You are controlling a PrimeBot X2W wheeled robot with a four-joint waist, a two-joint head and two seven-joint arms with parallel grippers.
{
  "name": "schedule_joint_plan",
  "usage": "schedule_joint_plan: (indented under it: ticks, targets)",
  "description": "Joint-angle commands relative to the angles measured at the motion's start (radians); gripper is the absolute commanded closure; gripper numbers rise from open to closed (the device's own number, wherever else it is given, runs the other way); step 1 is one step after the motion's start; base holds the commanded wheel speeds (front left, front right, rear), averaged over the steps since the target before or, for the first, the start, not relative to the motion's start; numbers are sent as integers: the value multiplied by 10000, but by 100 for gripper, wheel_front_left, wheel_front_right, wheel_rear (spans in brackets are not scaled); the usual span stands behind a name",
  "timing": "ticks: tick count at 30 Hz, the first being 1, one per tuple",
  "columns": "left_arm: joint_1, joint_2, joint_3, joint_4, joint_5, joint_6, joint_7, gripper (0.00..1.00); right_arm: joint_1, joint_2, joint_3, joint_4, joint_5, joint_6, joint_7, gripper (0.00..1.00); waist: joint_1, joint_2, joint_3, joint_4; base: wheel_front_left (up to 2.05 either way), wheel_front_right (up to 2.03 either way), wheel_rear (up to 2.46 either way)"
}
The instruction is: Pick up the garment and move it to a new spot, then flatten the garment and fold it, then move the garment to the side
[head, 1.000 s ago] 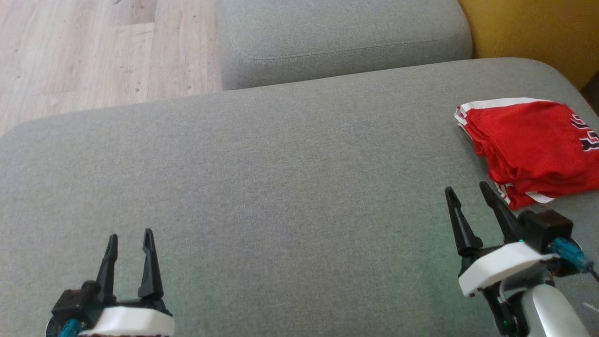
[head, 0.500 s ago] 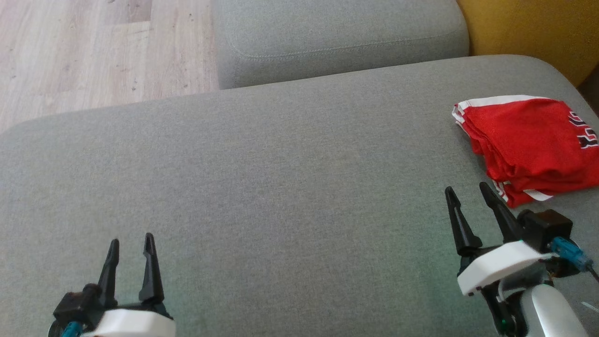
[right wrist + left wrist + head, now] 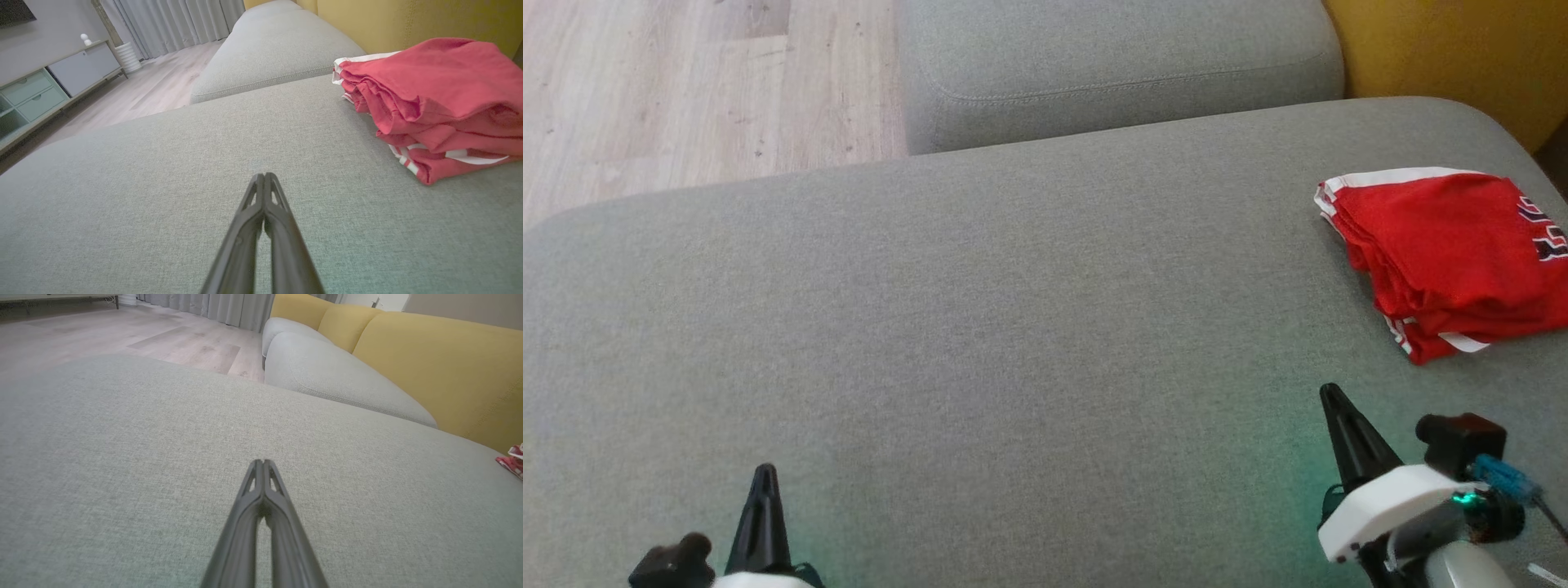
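Now, left gripper (image 3: 263, 461) and right gripper (image 3: 264, 174) tight together, empty; garment (image 3: 1445, 253) on cushion (image 3: 1013, 327).

The only writing I can find is dark, white-edged lettering (image 3: 1543, 233) on the red garment (image 3: 1445, 245) off to my right, cut off by my head view's edge and unreadable.

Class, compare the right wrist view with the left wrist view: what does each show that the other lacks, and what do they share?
Right wrist view: the right gripper, shut, a cabinet with drawers, and the folded layers and white trim of the garment. Left wrist view: the left gripper, shut, with just a corner of the garment at the right edge. Shared: the grey sofa seat, the wooden floor, the curtains and the yellow backrest.
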Motion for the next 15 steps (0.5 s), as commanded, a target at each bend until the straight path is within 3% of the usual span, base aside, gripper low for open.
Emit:
schedule_joint_plan:
  ticks: [1, 15]
  targets:
    - [-363, 72, 117, -350, -235, -11, 38, 100, -422, 22, -134, -342, 269, 0, 34, 100, 0, -1, 1, 7, 0, 0, 0]
    - [-489, 18, 259, -552, -1676, -29, 428, 100, -513, 121, -390, -345, 1786, -1, 175, 100, -1, -1, 17, 84, 0, 0, 0]
